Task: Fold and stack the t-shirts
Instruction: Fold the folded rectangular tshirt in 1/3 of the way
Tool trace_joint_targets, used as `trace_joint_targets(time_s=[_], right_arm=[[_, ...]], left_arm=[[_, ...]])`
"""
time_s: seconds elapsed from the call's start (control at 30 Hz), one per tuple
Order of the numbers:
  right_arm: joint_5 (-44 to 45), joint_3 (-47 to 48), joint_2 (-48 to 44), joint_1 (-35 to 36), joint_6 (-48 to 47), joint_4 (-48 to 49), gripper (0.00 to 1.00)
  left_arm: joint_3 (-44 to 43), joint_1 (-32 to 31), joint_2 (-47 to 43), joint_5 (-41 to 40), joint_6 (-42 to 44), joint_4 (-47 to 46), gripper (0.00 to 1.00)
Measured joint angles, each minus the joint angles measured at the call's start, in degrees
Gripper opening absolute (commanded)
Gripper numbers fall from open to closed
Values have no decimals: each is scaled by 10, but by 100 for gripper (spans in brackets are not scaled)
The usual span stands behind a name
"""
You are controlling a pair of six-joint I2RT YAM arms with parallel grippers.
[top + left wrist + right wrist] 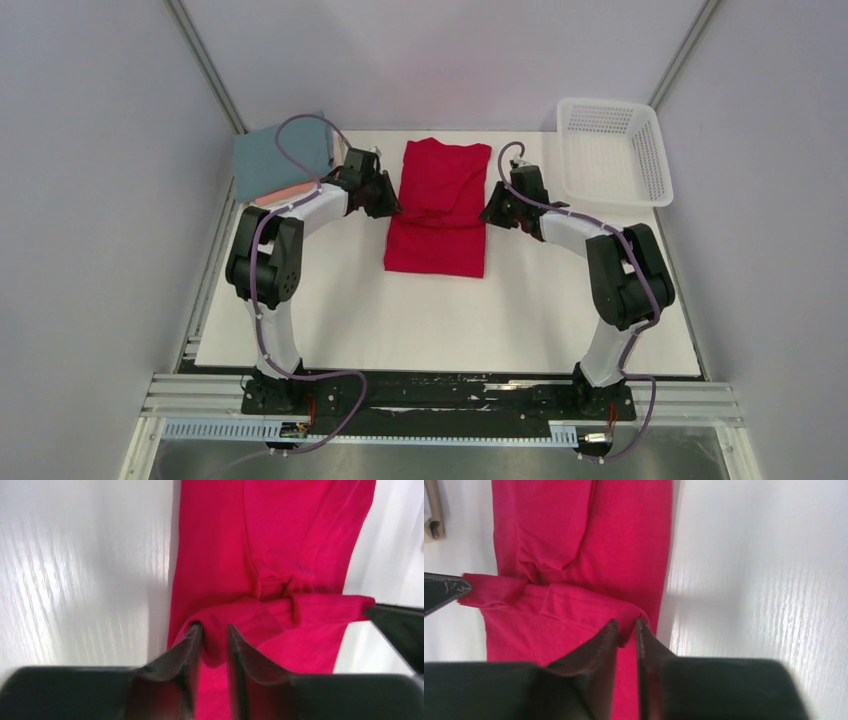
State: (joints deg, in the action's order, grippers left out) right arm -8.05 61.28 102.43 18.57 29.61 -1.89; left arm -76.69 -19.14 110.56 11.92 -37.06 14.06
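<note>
A crimson-red t-shirt (437,205) lies on the white table, its sides folded in and its near part doubled back over the middle. My left gripper (392,205) sits at the shirt's left fold edge. In the left wrist view its jaws (215,627) stand a little apart with a lobe of red cloth (280,540) between them. My right gripper (490,212) is at the right fold edge. Its jaws (626,622) are nearly together, pinching a corner of the red cloth (574,540). A folded teal-blue t-shirt (283,158) lies on a salmon-pink one (285,193) at the back left.
A white mesh basket (612,150) stands at the back right corner. The white table (450,320) stretches bare toward the arm bases. Grey walls close in on both sides. Each wrist view shows the other gripper's dark fingertip (395,625) (444,590) across the shirt.
</note>
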Motion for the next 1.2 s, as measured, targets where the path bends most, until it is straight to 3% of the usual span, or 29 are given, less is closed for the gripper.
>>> trace_joint_targets(time_s=[0.03,0.07,0.13,0.2,0.4,0.57,0.77,0.97,1.2], right_arm=[[-4,6,8,-5,0,0,39],[-13,17,18,-13,-2,0,56],[-30,34,31,-23,-2,0,84],[-42,48,32,-31,-9,-2,98],[-53,38,-7,-19,-35,-22,100],[-61,-6,-63,54,-60,-29,100],[-84,12,-1,125,-70,-28,100],[-47,139,118,119,-87,-43,100],[18,324,216,86,-125,-48,100]], left_arm=[[-7,1,7,4,2,1,57],[-15,2,15,9,5,2,76],[-29,5,25,17,11,5,97],[-43,9,27,25,16,10,100],[-24,18,-30,10,19,14,100],[120,19,-191,-34,-2,3,100],[316,19,-332,-72,-49,-12,100],[436,19,-388,-66,-80,-5,100],[444,19,-415,-59,-87,-16,100]])
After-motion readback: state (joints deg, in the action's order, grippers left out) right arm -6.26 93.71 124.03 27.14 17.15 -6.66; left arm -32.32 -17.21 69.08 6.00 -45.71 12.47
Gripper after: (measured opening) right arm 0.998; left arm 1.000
